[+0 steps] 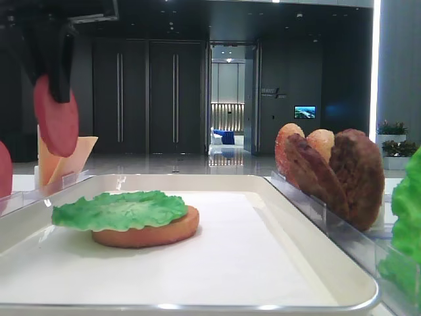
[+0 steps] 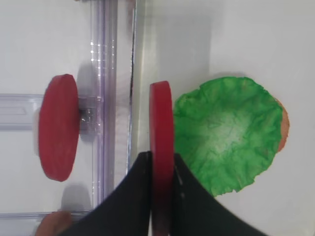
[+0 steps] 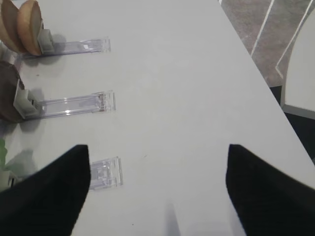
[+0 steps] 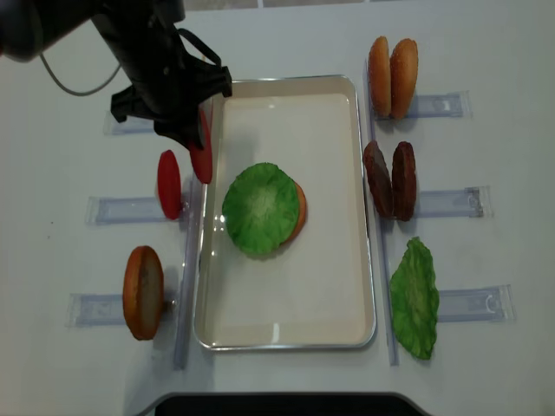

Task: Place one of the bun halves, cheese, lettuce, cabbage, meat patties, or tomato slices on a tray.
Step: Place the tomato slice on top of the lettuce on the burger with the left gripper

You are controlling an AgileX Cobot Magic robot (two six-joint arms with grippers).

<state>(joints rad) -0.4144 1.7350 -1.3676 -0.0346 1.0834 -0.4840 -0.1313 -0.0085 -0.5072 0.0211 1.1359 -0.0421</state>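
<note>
The left gripper (image 2: 161, 196) is clamped on a tomato slice (image 2: 161, 147), its two black fingers pressed against the slice's flat faces so the disc hangs on edge. In the overhead view that slice (image 4: 202, 156) sits above the tray's left rim (image 4: 201, 260), roughly over the edge between the table and the tray floor. In the low front view it hangs well above the tray. Just left of it a second tomato slice (image 4: 169, 184) stands upright in a clear holder (image 4: 121, 210) outside the tray.

On the tray a lettuce leaf (image 4: 260, 209) lies flat on a bun half (image 4: 298, 212), whose edge peeks out on the right side. Another bun half (image 4: 143, 292) stands in a holder at the tray's lower left.

The right gripper (image 3: 157, 191) is wide open, holding nothing, its dark fingers spread above bare table. Near it are two upright buns (image 4: 392, 76), two patties (image 4: 391, 179) and a spare lettuce leaf (image 4: 414, 297). Cheese (image 1: 62, 158) appears at the far left, partly hidden.
</note>
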